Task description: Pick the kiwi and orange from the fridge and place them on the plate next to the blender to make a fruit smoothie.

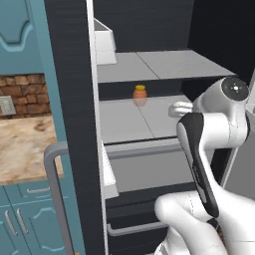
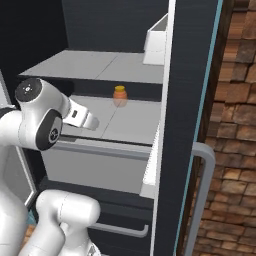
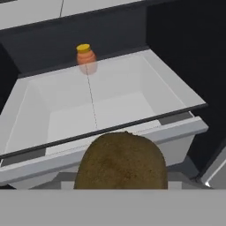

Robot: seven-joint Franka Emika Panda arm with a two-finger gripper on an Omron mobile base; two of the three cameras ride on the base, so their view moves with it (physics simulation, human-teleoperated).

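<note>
One kiwi (image 3: pixel 121 161) is in sight, one orange-and-tan jar (image 1: pixel 140 94) with a yellow lid, and one fridge (image 1: pixel 74 99) standing open. In the hand view the kiwi, brown and rough-skinned, sits large at the bottom centre, right where the end effector's fingertips would rise, and it covers them; the end effector is pressed in on the kiwi and holds it, in front of and above the front lip of the open white drawer (image 3: pixel 101 106). The drawer's inner floor is bare white, under a glass shelf with a thin seam running down its middle. The jar stands upright on the grey glass shelf (image 1: pixel 149 117) above the drawer, near that shelf's back edge and well apart from the kiwi. A second grey shelf (image 2: pixel 95 65) lies above it, and a white door bin (image 2: pixel 157 42) hangs on the inside of the fridge door at about that upper level. In the left base view the white arm (image 1: pixel 209 149) reaches in from the lower right and its wrist hides the right part of the lower shelf. A grey bar handle (image 1: pixel 55 194) runs down the door, and to its left are a marbled tabletop (image 1: pixel 25 144), a brick wall (image 1: pixel 22 92) and teal cabinet doors (image 1: pixel 20 219).
</note>
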